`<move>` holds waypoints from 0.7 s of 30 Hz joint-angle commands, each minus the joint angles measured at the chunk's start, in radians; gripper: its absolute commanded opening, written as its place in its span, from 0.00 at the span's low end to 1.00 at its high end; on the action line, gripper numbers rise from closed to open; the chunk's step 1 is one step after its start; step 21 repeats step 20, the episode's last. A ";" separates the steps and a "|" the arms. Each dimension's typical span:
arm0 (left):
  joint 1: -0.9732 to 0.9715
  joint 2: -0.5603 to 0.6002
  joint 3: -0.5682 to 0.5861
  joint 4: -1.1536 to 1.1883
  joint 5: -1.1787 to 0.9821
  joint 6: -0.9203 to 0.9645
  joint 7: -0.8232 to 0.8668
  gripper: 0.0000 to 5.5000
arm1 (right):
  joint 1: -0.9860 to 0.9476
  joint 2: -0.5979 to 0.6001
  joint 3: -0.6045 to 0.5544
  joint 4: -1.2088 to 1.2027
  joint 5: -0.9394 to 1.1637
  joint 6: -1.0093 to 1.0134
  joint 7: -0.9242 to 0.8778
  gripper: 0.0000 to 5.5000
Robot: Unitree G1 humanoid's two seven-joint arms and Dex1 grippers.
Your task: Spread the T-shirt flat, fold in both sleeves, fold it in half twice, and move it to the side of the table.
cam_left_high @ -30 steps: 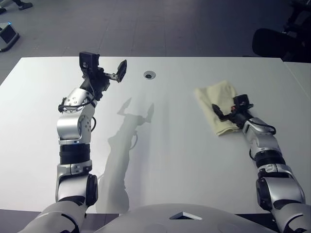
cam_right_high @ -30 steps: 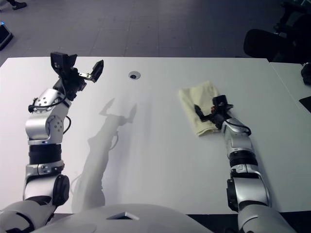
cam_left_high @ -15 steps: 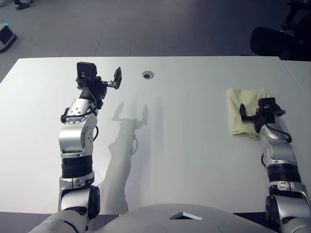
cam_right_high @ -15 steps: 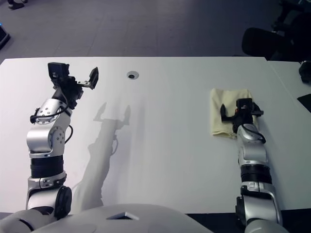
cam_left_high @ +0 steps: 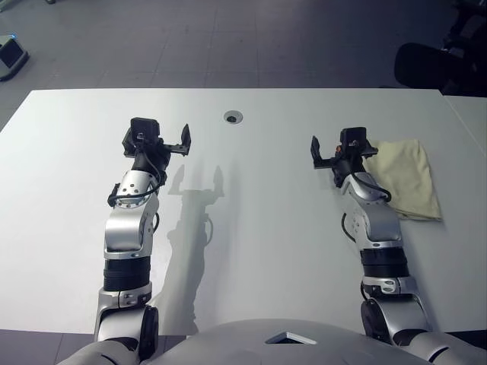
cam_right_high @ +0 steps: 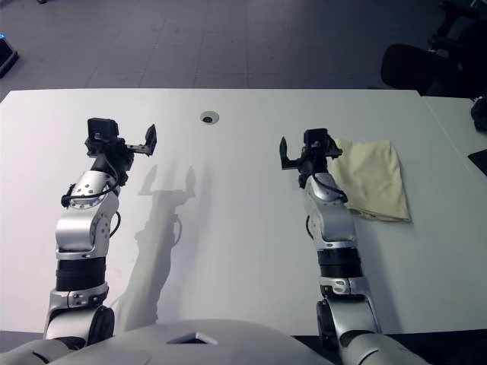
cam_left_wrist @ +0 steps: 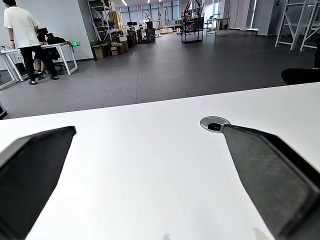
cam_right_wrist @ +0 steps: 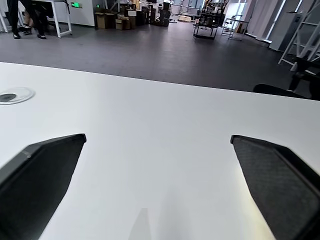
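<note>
The pale yellow T-shirt [cam_left_high: 403,179] lies folded into a small rectangle on the right side of the white table [cam_left_high: 259,251], near its right edge. My right gripper [cam_left_high: 338,156] hovers just left of the shirt, apart from it and open, with nothing between its fingers [cam_right_wrist: 35,180]. My left gripper [cam_left_high: 163,144] is held over the left half of the table, also open and holding nothing, and its dark fingers [cam_left_wrist: 270,175] stand wide apart in the left wrist view.
A round cable hole [cam_left_high: 233,117] sits in the table near the far edge. A black chair [cam_left_high: 437,68] stands beyond the far right corner. Another table's edge [cam_left_high: 472,110] adjoins on the right.
My right gripper slid the folded shirt towards the table's right side, let go of it and came back to its left. My left arm drew in and lowered slightly.
</note>
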 commanded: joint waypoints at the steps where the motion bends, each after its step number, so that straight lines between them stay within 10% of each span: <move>1: 0.009 -0.006 -0.006 -0.002 0.010 0.005 0.003 0.98 | 0.007 0.008 -0.005 -0.020 -0.014 0.021 0.009 0.98; 21: 0.020 -0.019 -0.010 -0.007 0.021 0.003 0.010 0.98 | 0.010 0.028 -0.011 -0.009 -0.053 0.016 0.033 0.98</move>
